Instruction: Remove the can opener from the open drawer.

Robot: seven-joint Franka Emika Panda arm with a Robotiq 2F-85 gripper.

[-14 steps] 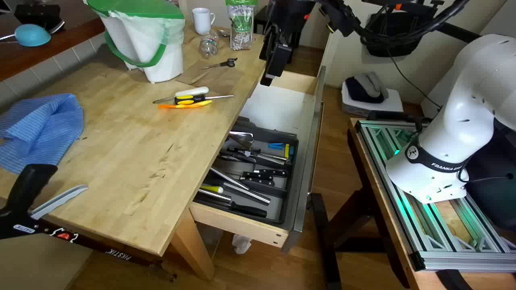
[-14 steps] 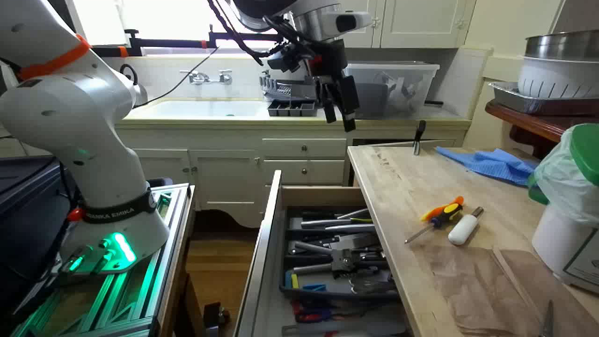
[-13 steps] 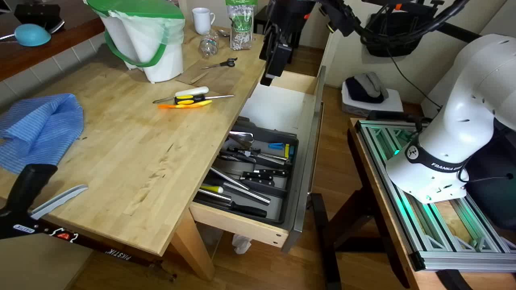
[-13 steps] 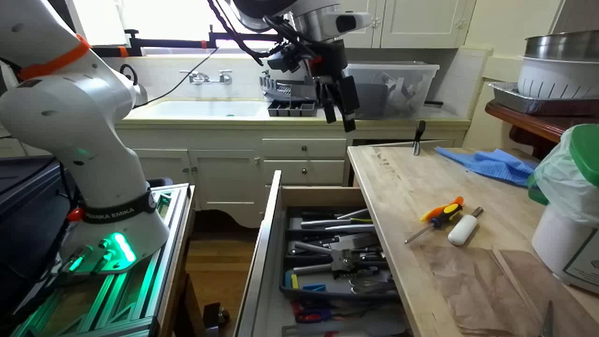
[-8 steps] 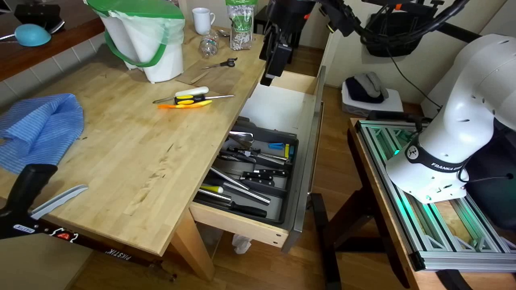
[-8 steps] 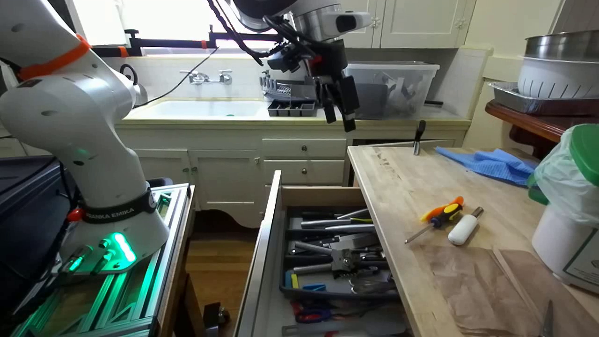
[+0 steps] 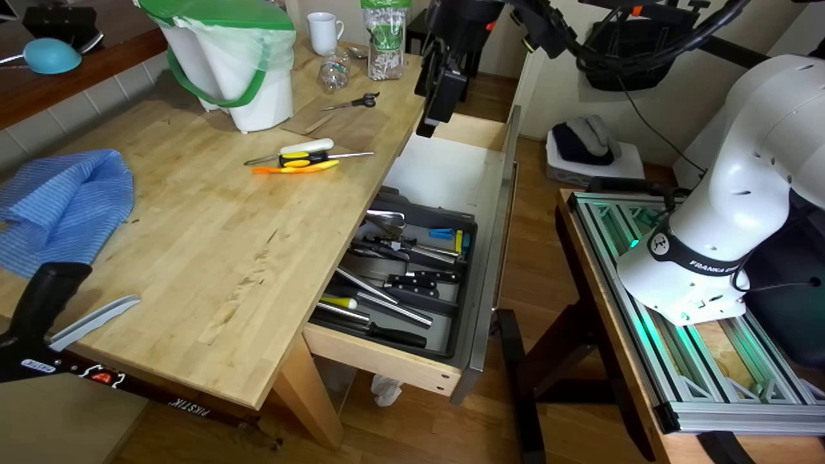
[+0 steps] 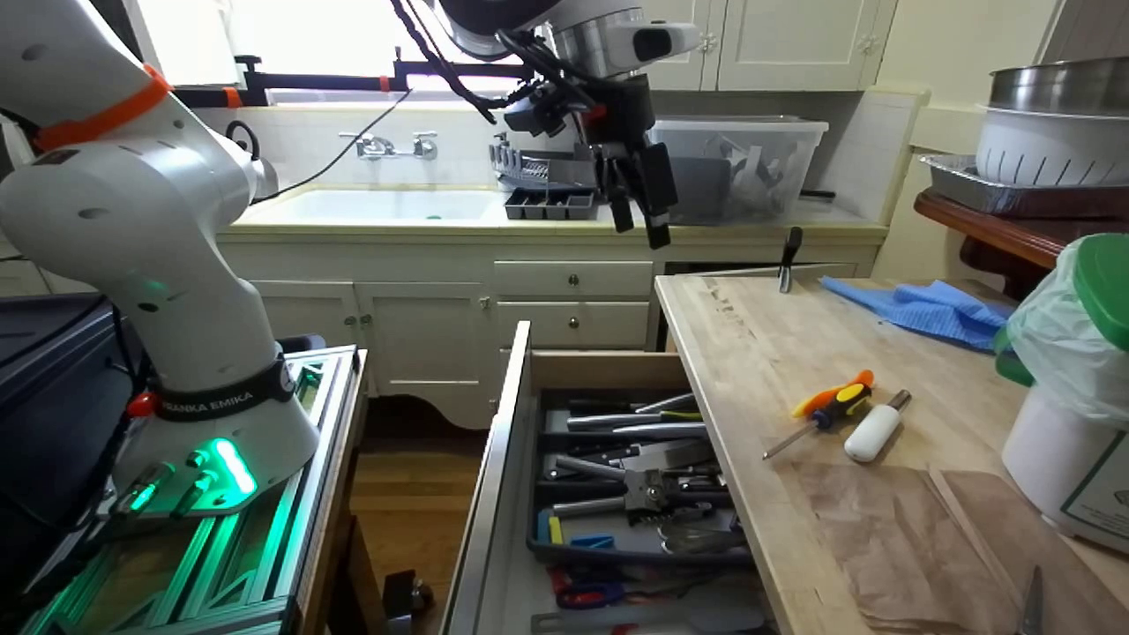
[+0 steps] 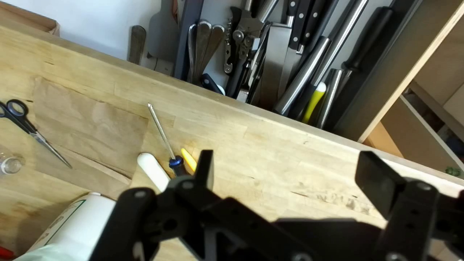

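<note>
Reach step, I judge: my pincer (image 9: 290, 174) hangs wide and empty above the bench (image 9: 275, 145), can opener (image 8: 648, 492) lies in the divider tray (image 8: 635, 556) of the drawer (image 8: 609, 368), so next I should swing across, line up, descend and grip it.

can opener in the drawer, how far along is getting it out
Done: the drawer is open. In hand: no grasp; the end effector stands open and holds nothing. Left: gripping the can opener, which lies among utensils in the dark divider tray, then lifting it out.
</note>
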